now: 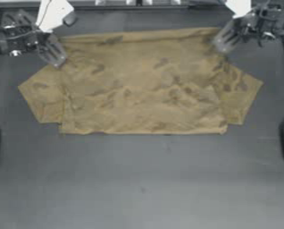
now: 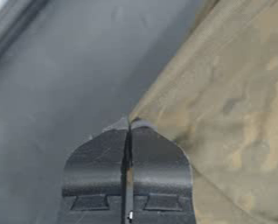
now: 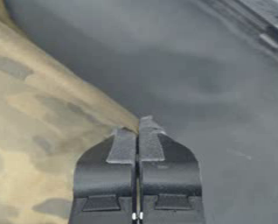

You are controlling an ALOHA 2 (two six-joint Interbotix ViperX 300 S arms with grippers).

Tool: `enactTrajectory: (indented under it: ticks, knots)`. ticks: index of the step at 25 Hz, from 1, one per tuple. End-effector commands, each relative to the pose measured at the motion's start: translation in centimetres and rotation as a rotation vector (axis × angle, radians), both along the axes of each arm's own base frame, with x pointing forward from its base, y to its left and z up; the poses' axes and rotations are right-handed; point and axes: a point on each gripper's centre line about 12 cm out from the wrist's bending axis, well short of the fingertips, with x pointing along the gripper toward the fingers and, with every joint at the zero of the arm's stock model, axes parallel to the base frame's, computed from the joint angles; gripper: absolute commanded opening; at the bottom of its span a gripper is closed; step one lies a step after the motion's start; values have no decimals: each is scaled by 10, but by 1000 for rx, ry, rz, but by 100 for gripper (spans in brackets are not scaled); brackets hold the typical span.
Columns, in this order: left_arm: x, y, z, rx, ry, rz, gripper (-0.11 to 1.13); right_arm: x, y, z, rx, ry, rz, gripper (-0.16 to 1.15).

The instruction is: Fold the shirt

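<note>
Tan camo shirt point(image 1: 141, 85) spread flat, far half of table, sleeves out

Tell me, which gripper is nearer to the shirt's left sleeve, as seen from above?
Left. The left gripper is at the shirt's far left corner, just above the left sleeve. The right gripper is at the opposite far corner, across the shirt.

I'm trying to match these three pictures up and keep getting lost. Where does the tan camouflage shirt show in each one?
Top view: the shirt lies spread flat across the upper middle of the dark table.
Left wrist view: it fills the picture's right side, its edge at the left gripper.
Right wrist view: it fills the picture's left side, its edge at the right gripper.
Shared landmark: the shirt's far hem, one gripper shut at each end.
</note>
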Motion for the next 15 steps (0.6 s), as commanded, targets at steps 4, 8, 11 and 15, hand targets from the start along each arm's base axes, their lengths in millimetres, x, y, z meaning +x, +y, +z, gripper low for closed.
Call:
enactTrajectory:
  ticks: [4, 8, 11, 15]
  knots:
    - [1, 17, 3, 14, 12, 4, 4, 2, -11, -8, 1, -5, -6, 8]
    - [5, 22, -9, -7, 31, 7, 9, 3, -11, -11, 9, -2, -6, 8]
    - [9, 23, -13, -32, 19, 26, 27, 4, -11, -10, 11, -5, -8, 12]
    - [12, 23, -12, -47, -5, 42, 69, 10, -8, -10, 9, -10, 9, 40]
